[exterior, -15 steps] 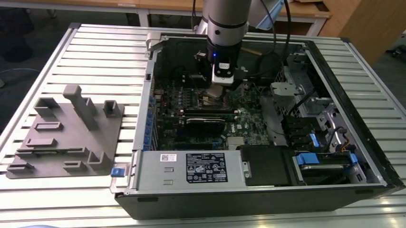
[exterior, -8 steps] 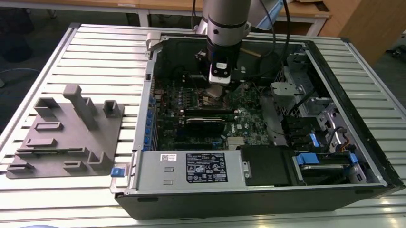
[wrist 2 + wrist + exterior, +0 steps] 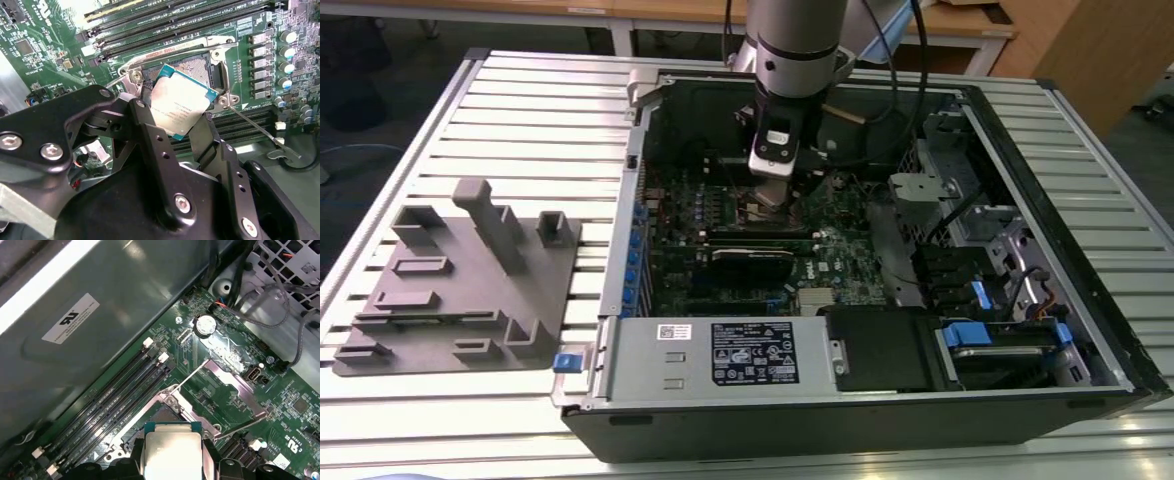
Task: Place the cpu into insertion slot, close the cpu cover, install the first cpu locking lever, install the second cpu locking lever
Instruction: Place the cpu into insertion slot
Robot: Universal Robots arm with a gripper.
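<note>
On the exterior view's left, a grey plastic holder [image 3: 454, 280] lay on the ribbed metal table [image 3: 520, 110]. Just beside it, toward the middle, stood the big open computer case [image 3: 854, 400]. The robot arm [image 3: 794, 40] reached down into the case from above. Its gripper [image 3: 774, 200] hung low over the green motherboard [image 3: 841, 265]. Farther to the exterior view's right, inside the case, I saw some blue plastic tabs [image 3: 963, 335].

In the second wrist view, the two black fingers [image 3: 142, 107] pinched the cpu [image 3: 181, 102] from two sides. The chip sat right between the fingertips with its shiny grey top facing up. It was tilted, not flat. Just past the chip lay the insertion slot [image 3: 197, 64], a dark square with a silver rim. The chip hung over the near part of the slot and hid some of it. I could not tell if a corner of the chip touched the slot.

In the first wrist view, the cpu cover [image 3: 235, 383] was swung open, on the far side of the slot from the gripper. A thin metal lever [image 3: 255, 127] stuck out loose beside the slot. Long black memory slots [image 3: 200, 15] ran along the board near the slot.
</note>
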